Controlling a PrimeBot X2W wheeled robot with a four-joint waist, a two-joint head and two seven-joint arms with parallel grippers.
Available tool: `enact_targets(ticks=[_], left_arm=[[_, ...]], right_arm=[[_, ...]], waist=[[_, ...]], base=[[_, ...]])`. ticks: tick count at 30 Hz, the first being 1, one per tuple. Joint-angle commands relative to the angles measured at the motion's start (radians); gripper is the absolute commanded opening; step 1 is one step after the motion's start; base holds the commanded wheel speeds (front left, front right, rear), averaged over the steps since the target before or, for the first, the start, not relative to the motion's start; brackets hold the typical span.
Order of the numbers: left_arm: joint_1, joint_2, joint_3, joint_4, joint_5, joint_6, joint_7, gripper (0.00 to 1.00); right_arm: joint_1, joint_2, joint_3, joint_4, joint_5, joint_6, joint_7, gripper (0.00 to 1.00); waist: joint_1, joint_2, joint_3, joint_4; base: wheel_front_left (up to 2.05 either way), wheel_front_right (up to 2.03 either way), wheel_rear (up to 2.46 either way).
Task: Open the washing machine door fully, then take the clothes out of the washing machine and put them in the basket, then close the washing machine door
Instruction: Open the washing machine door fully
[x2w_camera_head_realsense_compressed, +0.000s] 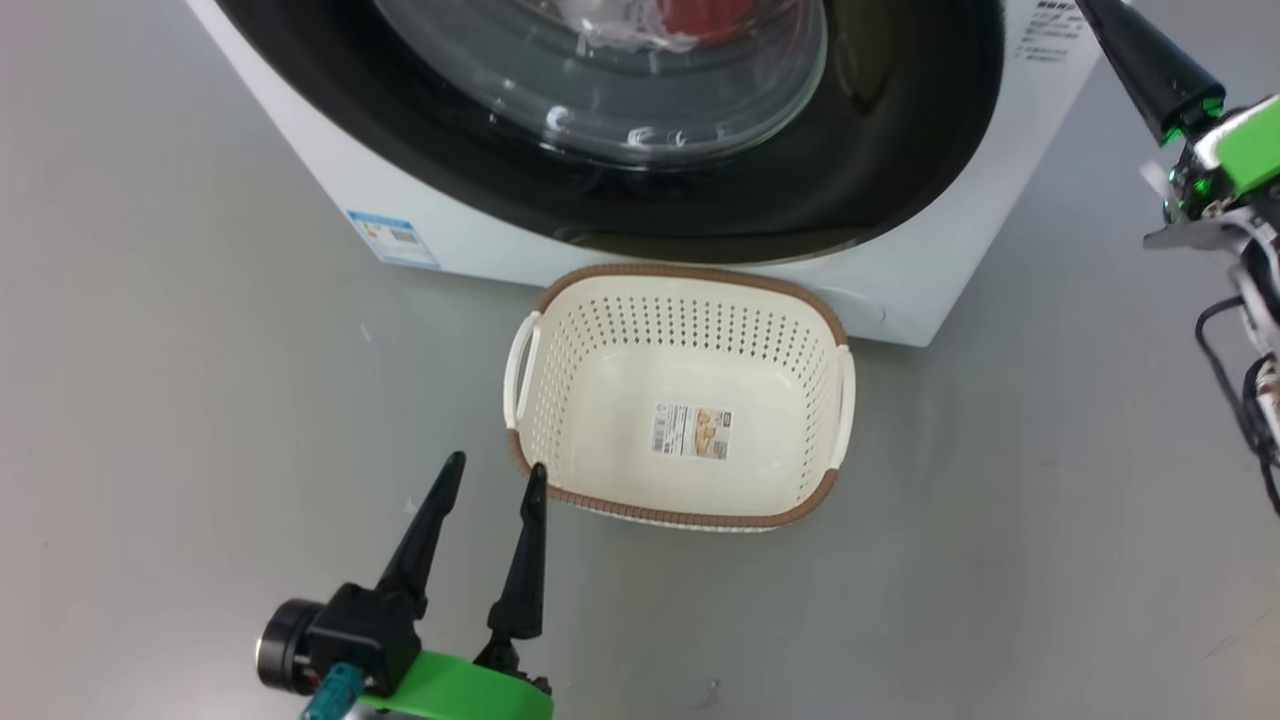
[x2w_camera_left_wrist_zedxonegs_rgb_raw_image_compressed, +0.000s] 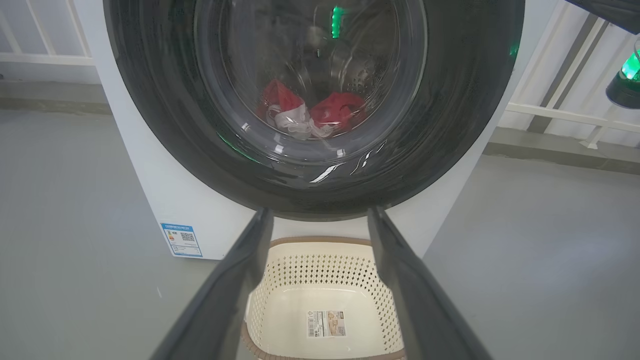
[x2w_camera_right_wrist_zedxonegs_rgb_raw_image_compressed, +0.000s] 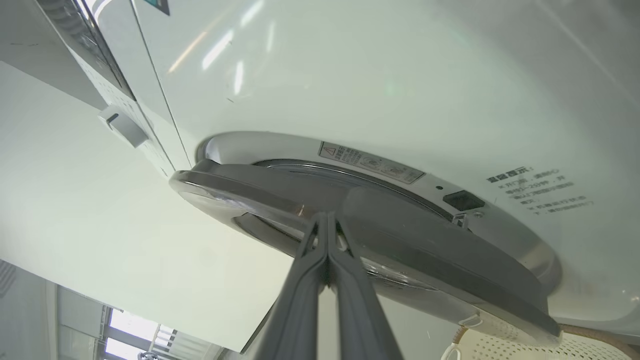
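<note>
The white washing machine (x2w_camera_head_realsense_compressed: 330, 170) fills the top of the head view. Its round black washing machine door (x2w_camera_head_realsense_compressed: 900, 150) stands a little ajar at the latch side, as the door (x2w_camera_right_wrist_zedxonegs_rgb_raw_image_compressed: 400, 235) shows in the right wrist view. Red and white clothes (x2w_camera_left_wrist_zedxonegs_rgb_raw_image_compressed: 310, 112) lie in the drum behind the glass. The cream basket (x2w_camera_head_realsense_compressed: 680, 280) sits empty on the floor right before the machine. My left gripper (x2w_camera_head_realsense_compressed: 497, 465) is open, held up in the air in front of the machine. My right gripper (x2w_camera_right_wrist_zedxonegs_rgb_raw_image_compressed: 326, 216) is shut, its tips against the door's edge with nothing between them.
Grey floor (x2w_camera_head_realsense_compressed: 180, 420) spreads on both sides of the machine and basket. A blue label sticker (x2w_camera_head_realsense_compressed: 395, 238) marks the machine's lower left corner. White railings (x2w_camera_left_wrist_zedxonegs_rgb_raw_image_compressed: 565, 105) run behind the machine. The latch socket (x2w_camera_right_wrist_zedxonegs_rgb_raw_image_compressed: 462, 200) shows on the machine's front.
</note>
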Motion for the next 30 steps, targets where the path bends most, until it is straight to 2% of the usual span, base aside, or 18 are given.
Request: enact_targets(ticks=[1, 14, 30], left_arm=[[-0.035, 0.009, 0.021, -0.031, -0.005, 0.011, -0.012, 1.0], [-0.082, 0.009, -0.012, -0.042, -0.022, 0.025, -0.012, 1.0], [-0.115, 0.009, -0.034, -0.044, -0.042, 0.037, -0.012, 1.0]], right_arm=[[-0.036, -0.014, -0.008, -0.017, 0.028, 0.001, 0.045, 0.0], [-0.178, -0.01, -0.044, 0.109, 0.1, 0.001, 0.306, 0.0], [-0.272, 0.026, -0.065, 0.193, 0.093, 0.001, 0.434, 0.0]], waist=[[0.0, -0.0001, 0.033, 0.018], [0.0, -0.0001, 0.118, 0.033], [0.0, -0.0001, 0.155, 0.045]], base=[[0.0, 0.0, 0.0], [0.0, 0.0, 0.0], [0.0, 0.0, 0.0]])
